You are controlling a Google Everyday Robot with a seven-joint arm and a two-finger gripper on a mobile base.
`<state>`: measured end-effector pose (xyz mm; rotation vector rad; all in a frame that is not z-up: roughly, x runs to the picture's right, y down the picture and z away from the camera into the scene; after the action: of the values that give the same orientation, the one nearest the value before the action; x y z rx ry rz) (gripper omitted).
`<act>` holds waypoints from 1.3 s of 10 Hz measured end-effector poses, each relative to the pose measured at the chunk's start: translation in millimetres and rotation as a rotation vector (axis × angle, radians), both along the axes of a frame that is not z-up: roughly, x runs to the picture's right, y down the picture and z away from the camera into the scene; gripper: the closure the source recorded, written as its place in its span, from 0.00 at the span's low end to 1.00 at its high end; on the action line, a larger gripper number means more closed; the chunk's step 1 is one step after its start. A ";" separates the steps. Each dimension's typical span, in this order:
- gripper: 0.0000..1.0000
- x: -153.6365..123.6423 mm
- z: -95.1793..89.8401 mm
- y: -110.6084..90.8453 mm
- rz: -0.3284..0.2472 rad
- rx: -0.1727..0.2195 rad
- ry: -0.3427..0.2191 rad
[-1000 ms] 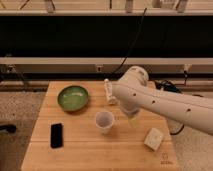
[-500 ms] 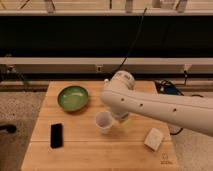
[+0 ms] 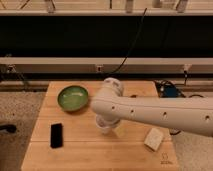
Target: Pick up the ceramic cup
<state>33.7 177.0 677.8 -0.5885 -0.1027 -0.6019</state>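
Risk: gripper (image 3: 107,122), centre frame beneath the arm (image 3: 150,112), fingers spread, is still well above the ceramic cup (image 3: 104,129); off-centre closing could tip it across the surface (image 3: 80,150).

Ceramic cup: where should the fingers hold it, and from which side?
Grip the ceramic cup at its upper wall, from above: it stands upright on the table. The gripper, hidden behind the arm, seems to hang right over it.

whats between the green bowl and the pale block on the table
Camera view: the robot arm crosses there, its end effector still high above the ceramic cup, between green bowl and pale block.
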 end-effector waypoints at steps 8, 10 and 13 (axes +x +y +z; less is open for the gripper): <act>0.20 -10.7 25.3 35.1 -0.008 -0.005 -0.082; 0.20 -10.7 31.1 39.3 -0.009 -0.008 -0.094; 0.20 -12.4 34.8 43.5 -0.005 -0.011 -0.109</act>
<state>21.3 220.5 712.6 -0.5664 -0.2073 -0.6386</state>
